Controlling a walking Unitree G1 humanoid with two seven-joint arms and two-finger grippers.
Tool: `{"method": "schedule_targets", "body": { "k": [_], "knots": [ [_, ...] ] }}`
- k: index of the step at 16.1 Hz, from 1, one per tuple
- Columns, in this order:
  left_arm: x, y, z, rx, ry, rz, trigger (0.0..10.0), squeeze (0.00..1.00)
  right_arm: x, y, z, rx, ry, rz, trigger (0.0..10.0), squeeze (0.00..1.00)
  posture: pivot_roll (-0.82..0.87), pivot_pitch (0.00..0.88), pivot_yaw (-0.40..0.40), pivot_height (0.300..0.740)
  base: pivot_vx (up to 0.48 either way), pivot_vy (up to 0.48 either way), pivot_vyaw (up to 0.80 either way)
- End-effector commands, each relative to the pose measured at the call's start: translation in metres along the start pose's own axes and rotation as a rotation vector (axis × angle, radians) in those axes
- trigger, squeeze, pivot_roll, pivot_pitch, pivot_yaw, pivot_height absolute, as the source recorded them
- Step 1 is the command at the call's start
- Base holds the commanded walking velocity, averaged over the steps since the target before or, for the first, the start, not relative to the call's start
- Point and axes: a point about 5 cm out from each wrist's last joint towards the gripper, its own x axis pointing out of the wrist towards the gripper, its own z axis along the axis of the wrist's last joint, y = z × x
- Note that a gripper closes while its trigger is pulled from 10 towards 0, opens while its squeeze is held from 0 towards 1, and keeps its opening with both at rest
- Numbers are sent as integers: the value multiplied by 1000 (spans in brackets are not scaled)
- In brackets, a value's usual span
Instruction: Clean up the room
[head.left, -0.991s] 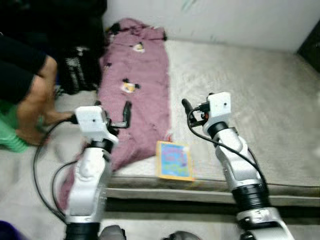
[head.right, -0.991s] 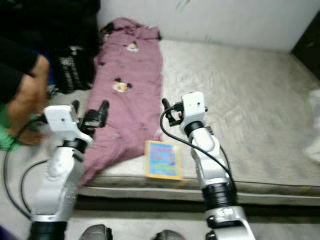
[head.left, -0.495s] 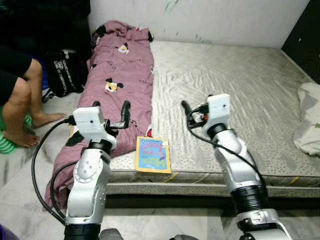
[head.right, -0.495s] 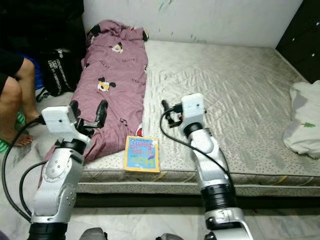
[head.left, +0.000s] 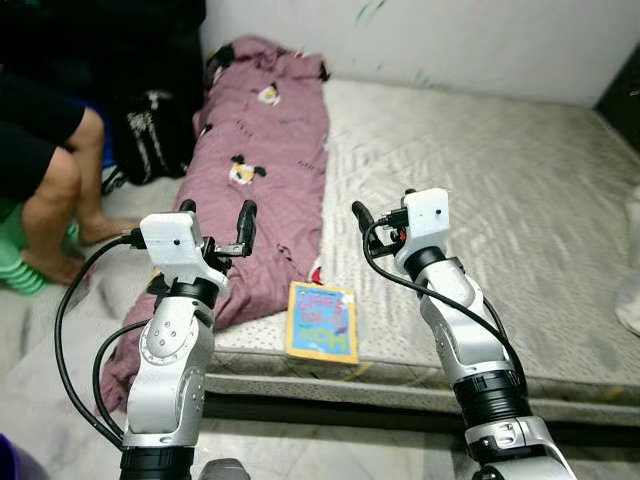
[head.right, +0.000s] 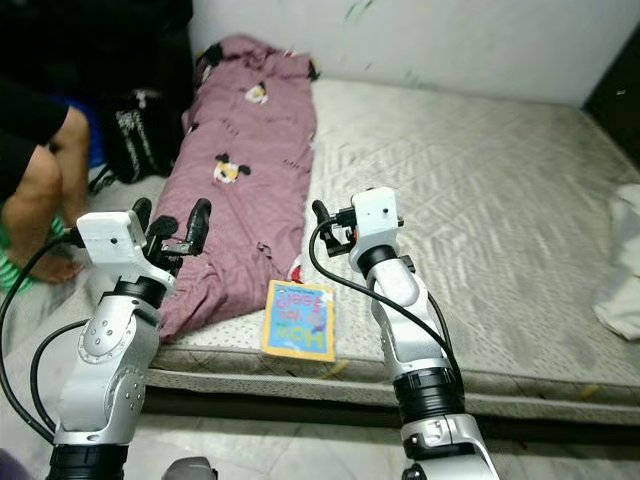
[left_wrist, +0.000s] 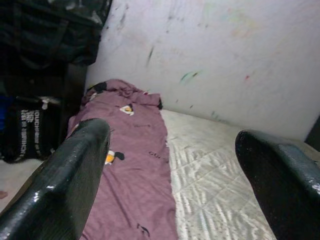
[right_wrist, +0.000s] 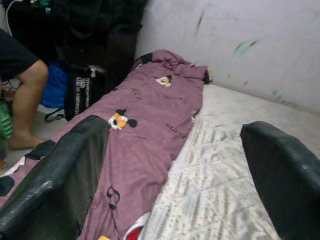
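Blanket (head.left: 265, 170), mauve w/ cartoon prints, lies along the left side of the mattress (head.left: 480, 190), its lower end hanging over the edge to the floor. Left gripper (head.left: 216, 222) has jaws apart, nothing between them, held above the blanket's lower part. Right gripper (head.right: 322, 217) also has jaws apart and empty, above the mattress beside the blanket. Between both arms a colourful book (head.left: 322, 321) lies at the mattress front edge. A person's legs (head.left: 62, 205) and a black bag (head.left: 155, 135) are at far left.

Both arms were raised forward, elbows bent. The left gripper (head.left: 217, 214) and right gripper (right_wrist: 175, 165) each had 2 fingers spread apart, holding nothing.
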Motion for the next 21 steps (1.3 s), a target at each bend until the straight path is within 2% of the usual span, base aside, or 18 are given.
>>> {"method": "schedule_targets", "body": {
  "k": [1,3,8,13,21],
  "knots": [
    [0,-2,3,-2,-15,-10,10000,0,2,-2,3,-7,-11,-7,10000,0,71,0,-79,740,368,0,0],
    [0,-2,3,-3,-12,-10,10000,0,2,-2,3,-8,-12,-7,10000,0,71,0,-79,740,336,0,0],
    [1,2,-3,2,32,37,10000,0,2,-3,2,-18,-11,-5,10000,0,73,0,-80,740,0,0,0],
    [2,1,-3,18,31,33,10000,0,3,-2,2,-20,-15,0,10000,0,75,0,-79,740,0,0,0],
    [3,-1,-3,15,24,24,10000,0,3,-2,2,-31,-19,7,10000,0,74,0,-79,740,0,-350,0]
  ]
}}
